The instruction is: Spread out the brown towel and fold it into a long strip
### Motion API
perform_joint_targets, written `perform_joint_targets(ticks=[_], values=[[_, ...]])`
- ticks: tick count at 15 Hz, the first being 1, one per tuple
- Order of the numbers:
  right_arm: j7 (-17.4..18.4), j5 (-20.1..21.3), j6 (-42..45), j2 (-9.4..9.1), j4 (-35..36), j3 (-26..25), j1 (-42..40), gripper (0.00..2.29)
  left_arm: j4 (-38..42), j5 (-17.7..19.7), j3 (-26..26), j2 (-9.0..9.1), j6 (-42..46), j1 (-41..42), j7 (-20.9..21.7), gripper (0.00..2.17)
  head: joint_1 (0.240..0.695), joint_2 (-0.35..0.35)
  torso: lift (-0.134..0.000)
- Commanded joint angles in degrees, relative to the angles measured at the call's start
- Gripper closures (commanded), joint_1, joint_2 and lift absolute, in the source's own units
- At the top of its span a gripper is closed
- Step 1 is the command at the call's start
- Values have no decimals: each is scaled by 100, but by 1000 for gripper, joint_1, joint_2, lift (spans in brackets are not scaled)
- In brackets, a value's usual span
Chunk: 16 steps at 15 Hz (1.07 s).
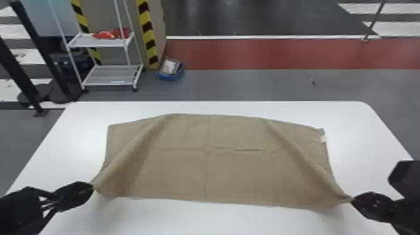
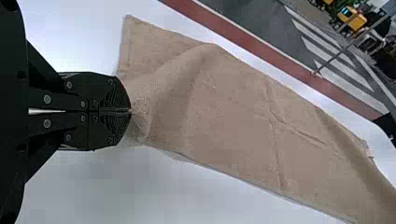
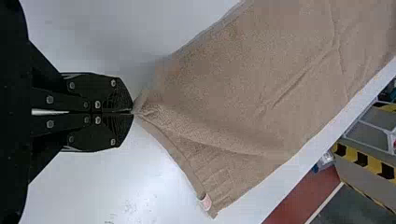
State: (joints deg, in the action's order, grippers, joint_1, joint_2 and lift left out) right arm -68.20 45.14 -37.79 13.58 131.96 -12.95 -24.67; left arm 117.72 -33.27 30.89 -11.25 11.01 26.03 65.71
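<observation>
The brown towel (image 1: 206,162) lies spread across the white table, its near corners raised and pulled toward the two grippers. At its near left corner is my left gripper (image 1: 93,187), and at the near right corner my right gripper (image 1: 352,200). Diagonal ridges run from both held corners to the far edge. In the left wrist view, the left gripper (image 2: 130,110) is shut on the towel (image 2: 233,116). The right wrist view has the right gripper (image 3: 133,112) shut on the towel (image 3: 243,84), with a small white tag (image 3: 205,202) on its side edge.
The white table (image 1: 187,218) extends around the towel on all sides. Beyond its far edge, on the floor, stand a white wire shelf cart (image 1: 109,75) and a blue bin (image 1: 170,69). Black posts rise at the far left.
</observation>
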Motion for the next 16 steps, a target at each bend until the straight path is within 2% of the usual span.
perform_joint_targets(ticks=[1, 3, 6, 9, 12, 16], values=[[-150, -93, 232, -22, 102, -533, -117, 1511, 50, 198, 251, -35, 239, 60, 250, 2142, 695, 43, -123], [-185, -163, 267, 5, 14, -1034, 102, 1514, 111, 286, 401, -79, 256, 60, 504, 2145, 695, 16, -123], [-449, -22, 267, 13, -30, -1139, 208, 1511, -153, 259, 445, -237, 239, -133, 786, 2142, 695, -41, -123], [-449, 189, 408, 40, -346, -1025, 243, 1511, -276, 206, 418, -281, 239, -221, 891, 2142, 695, -39, -123], [-457, 233, 144, 66, -610, -832, 682, 1511, -284, 119, 242, -281, 204, -529, 900, 2142, 695, -45, -123], [-563, 277, -436, 101, -1128, -410, 1588, 1514, -618, -409, -241, -237, -78, -1522, 1032, 2142, 695, -53, -123]])
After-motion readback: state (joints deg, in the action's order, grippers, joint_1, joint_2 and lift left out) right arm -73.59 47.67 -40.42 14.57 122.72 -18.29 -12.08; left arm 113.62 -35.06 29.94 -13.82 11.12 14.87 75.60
